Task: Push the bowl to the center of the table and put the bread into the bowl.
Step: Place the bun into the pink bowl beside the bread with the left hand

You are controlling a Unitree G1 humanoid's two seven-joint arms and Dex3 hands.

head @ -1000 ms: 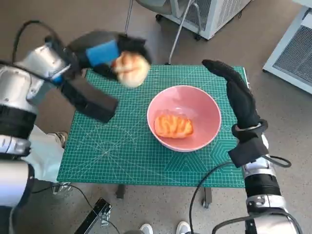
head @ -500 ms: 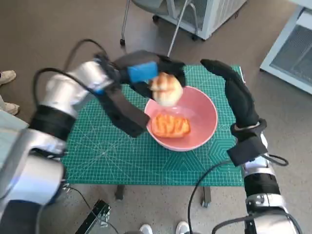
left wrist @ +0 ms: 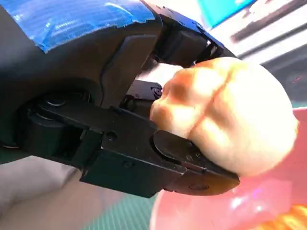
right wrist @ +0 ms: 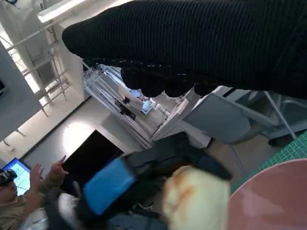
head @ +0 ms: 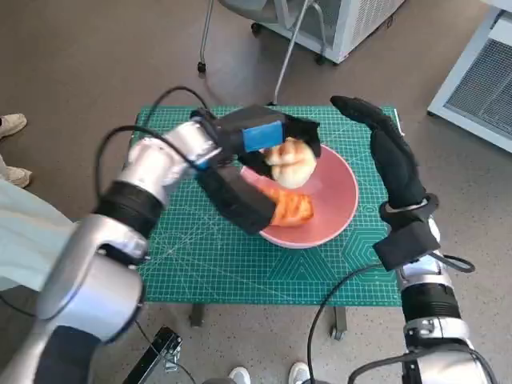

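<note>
The pink bowl (head: 332, 210) sits on the green mat, right of its middle, with an orange-glazed bread (head: 293, 208) lying inside. My left hand (head: 264, 138) hovers over the bowl's far-left rim and grips a pale round bread roll (head: 291, 162). The left wrist view shows the roll (left wrist: 225, 120) clamped by the black fingers (left wrist: 192, 160) above the bowl's pink rim (left wrist: 230, 211). My right hand (head: 386, 152) stands open and flat beside the bowl's right edge, touching nothing. The right wrist view shows the roll (right wrist: 195, 196) and the bowl (right wrist: 273, 196) past the glove (right wrist: 201, 43).
The green cutting mat (head: 200, 248) covers the small table. A chair leg (head: 292, 48) and a white cabinet (head: 352, 20) stand beyond the far edge. A person's foot (head: 10, 124) shows at the left, and white shoes (head: 268, 374) at the near edge.
My left hand has carried the roll rightward from the table's far-left corner to above the bowl. The right hand has stayed beside the bowl.
</note>
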